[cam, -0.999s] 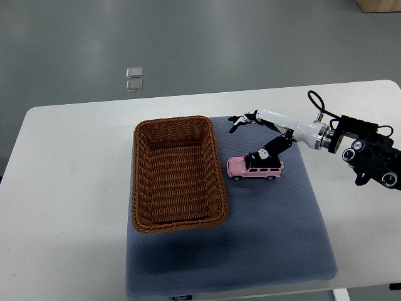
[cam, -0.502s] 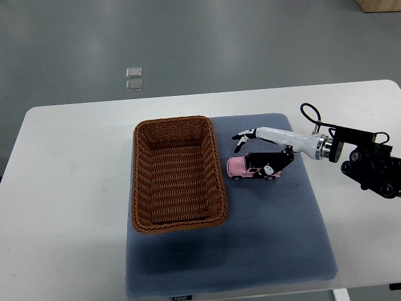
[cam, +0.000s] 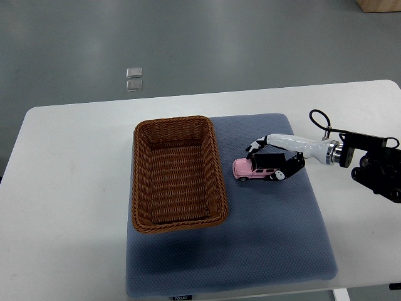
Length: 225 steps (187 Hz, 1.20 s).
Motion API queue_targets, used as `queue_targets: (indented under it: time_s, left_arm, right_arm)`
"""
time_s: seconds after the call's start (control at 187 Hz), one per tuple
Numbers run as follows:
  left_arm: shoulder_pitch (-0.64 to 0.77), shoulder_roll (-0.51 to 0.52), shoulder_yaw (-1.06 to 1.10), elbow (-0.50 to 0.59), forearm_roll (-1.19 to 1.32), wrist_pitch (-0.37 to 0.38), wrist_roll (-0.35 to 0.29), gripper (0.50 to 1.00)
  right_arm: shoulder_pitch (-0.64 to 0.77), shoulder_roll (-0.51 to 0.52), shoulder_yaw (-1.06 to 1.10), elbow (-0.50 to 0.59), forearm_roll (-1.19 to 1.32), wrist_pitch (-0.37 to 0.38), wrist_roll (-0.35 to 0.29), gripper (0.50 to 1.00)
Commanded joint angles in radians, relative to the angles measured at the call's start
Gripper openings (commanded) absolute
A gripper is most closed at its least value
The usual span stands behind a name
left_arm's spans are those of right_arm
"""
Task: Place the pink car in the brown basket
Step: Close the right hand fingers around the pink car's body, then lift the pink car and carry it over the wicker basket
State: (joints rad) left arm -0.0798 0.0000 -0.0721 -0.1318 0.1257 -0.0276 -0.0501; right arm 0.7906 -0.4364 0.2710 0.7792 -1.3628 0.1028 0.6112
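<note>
One arm is in play, coming in from the right edge over the white table. Its right hand is wrapped over the pink car: the white and black fingers curve down across the far side and roof of the car, and the thumb part sits low against its rear end, so the hand is closed around the toy (the back half of the car is mostly in view between fingers and thumb). Only the pink bonnet and front wheel stick out past the fingertips, pointing away from the wrist. The car looks to be down on the blue-grey mat, or very nearly; I cannot tell whether its wheels touch.

Beyond the car's nose, further out from the hand, lies the brown basket, a woven rectangular one resting on the mat. A narrow strip of mat separates car from basket rim, so they are near but apart. Behind the wrist, a black cable loops above the dark forearm.
</note>
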Motion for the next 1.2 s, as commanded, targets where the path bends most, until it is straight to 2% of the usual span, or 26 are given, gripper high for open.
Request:
queue_targets:
  time_s: [0.0,0.112,0.411,0.753,0.94,1.197]
  left_arm:
    - [0.000,0.000,0.000,0.000,0.000,0.000,-0.001,1.000]
    - [0.002,0.000,-0.001,0.000,0.000,0.000,-0.001,1.000]
    - [0.003,0.000,-0.001,0.000,0.000,0.000,-0.001,1.000]
    - [0.003,0.000,-0.001,0.000,0.000,0.000,-0.001,1.000]
    - [0.003,0.000,0.000,-0.002,0.000,0.000,-0.001,1.000]
    - [0.003,0.000,0.000,-0.002,0.000,0.000,-0.001,1.000]
  right_arm:
    - [-0.001,-0.002,-0.006,0.000,-0.001,-0.009,0.000,0.690]
    - [-0.001,-0.002,-0.006,0.000,-0.001,-0.009,0.000,0.500]
    - [0.006,-0.016,0.007,0.011,0.004,-0.058,0.000,0.500]
    - [0.141,-0.085,0.031,0.086,0.025,-0.078,0.000,0.500]
    - [0.208,-0.054,0.028,0.098,0.025,-0.069,0.000,0.500]
    - [0.266,0.096,-0.006,0.092,0.024,-0.066,0.000,0.500]
